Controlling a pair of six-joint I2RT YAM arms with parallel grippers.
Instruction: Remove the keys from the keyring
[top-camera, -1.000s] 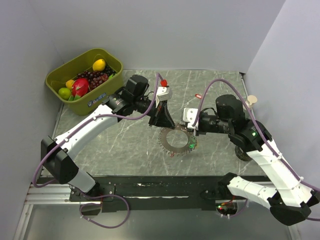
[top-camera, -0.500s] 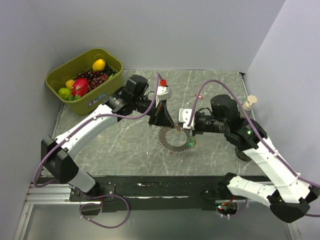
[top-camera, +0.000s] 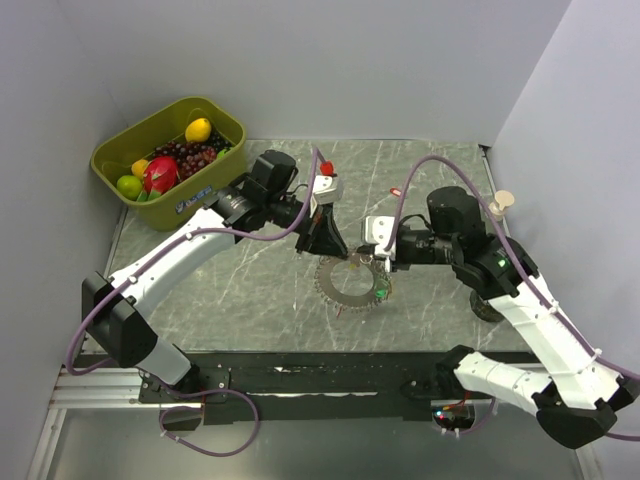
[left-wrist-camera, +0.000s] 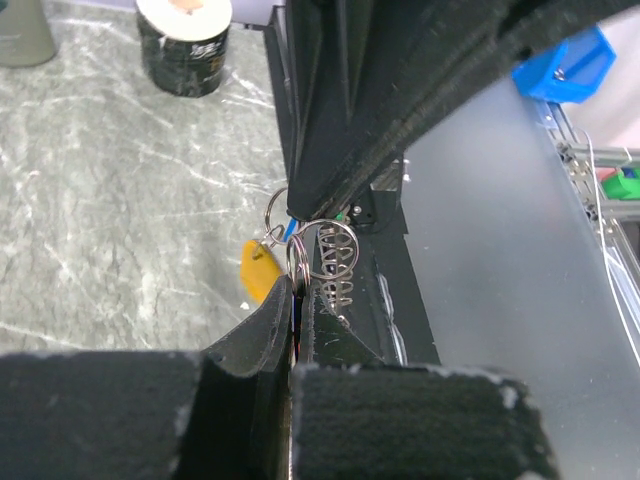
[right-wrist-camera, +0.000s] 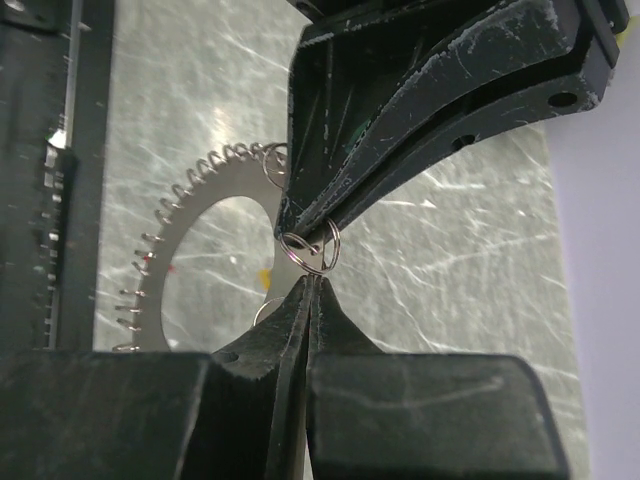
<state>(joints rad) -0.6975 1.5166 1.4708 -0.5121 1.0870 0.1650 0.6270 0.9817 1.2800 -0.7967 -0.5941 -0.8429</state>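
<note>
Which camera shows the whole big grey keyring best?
The top external view: the entire keyring is visible there, though small. The right wrist view shows only part of its rim, close up; the left wrist view shows just a few small wire loops.

The top camera hangs high behind the arm bases, facing down and forward over the whole table (top-camera: 250, 290). Each wrist camera sits close behind its own fingers: the one on the left gripper (left-wrist-camera: 297, 283) looks low across the tabletop, the one on the right gripper (right-wrist-camera: 312, 282) steeply down. All three share the keyring (top-camera: 345, 299), and each wrist view catches the other arm's fingertips
</note>
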